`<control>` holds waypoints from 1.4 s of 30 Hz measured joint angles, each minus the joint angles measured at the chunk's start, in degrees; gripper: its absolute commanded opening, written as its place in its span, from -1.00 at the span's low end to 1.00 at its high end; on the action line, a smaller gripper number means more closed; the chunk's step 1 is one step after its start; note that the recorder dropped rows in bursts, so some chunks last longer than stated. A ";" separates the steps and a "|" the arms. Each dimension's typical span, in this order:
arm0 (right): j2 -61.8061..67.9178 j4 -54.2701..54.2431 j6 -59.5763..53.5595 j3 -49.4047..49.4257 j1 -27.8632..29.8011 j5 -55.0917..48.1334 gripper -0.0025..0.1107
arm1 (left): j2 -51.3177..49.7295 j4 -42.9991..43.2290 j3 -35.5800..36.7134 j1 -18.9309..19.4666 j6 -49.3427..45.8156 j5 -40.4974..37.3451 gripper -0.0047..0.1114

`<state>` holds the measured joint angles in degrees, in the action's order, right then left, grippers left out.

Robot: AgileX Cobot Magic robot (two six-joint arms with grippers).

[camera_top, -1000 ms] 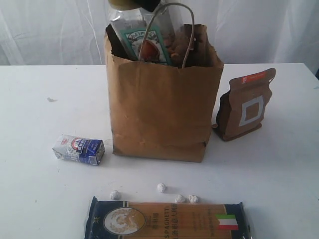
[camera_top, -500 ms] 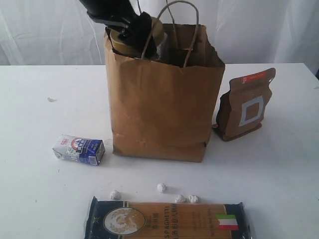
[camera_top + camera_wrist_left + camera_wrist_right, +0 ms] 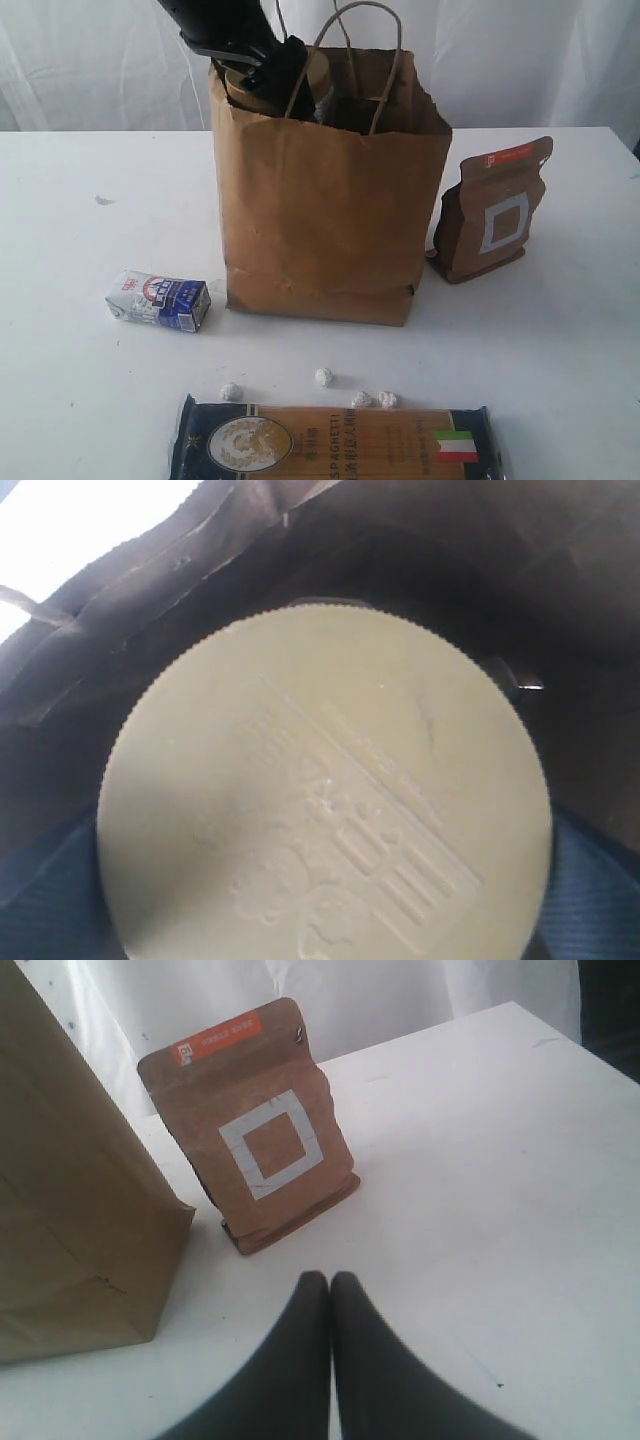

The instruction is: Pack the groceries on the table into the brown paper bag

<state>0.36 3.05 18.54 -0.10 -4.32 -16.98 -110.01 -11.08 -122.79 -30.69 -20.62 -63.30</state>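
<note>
- The brown paper bag [image 3: 320, 220] was stood upright on the white table [image 3: 80, 200], with its ragged top open and its loop handles raised.
- The tan-lidded jar [image 3: 325, 790] was seen in the bag's mouth, with its ridged, embossed lid facing up.
- The brown pouch [image 3: 495, 210], marked with a white square, was stood upright just beside the bag.
- The small blue-white carton [image 3: 158, 300] was laid on its side near the bag's base.
- Four tiny foil balls [image 3: 324, 377] were scattered between the bag and the blue spaghetti packet [image 3: 335, 442], which was laid flat.
</note>
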 measured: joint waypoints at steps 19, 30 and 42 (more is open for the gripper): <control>0.00 0.00 0.36 0.00 0.00 0.00 -0.96 | -0.61 7.81 -2.17 0.00 10.19 -1.46 0.54; 0.00 0.00 0.46 0.00 0.00 0.00 -0.96 | 1.18 7.91 -2.17 0.00 11.13 -1.46 0.90; 0.00 0.00 0.46 0.00 0.00 0.00 -0.96 | 2.46 7.91 -0.78 0.00 11.27 -1.46 0.90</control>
<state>0.36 3.05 19.00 -0.10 -4.32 -16.98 -107.55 -3.16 -123.57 -30.69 -9.36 -64.75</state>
